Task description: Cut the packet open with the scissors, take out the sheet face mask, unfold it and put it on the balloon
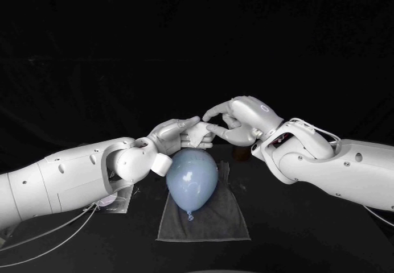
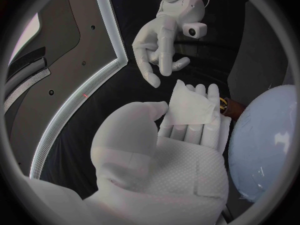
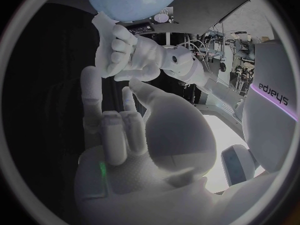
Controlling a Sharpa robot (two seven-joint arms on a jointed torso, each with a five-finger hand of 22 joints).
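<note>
Supporting folded sheet mask (image 2: 190, 107): left robot hand (image 2: 169, 155) | right robot hand (image 2: 164, 40): released, close by | balloon (image 1: 192, 179) near both

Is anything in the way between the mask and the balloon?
No, nothing I can see. The left hand supports the folded mask right by the balloon's round end, with nothing between them. The right hand is next to the mask, not under it.
</note>
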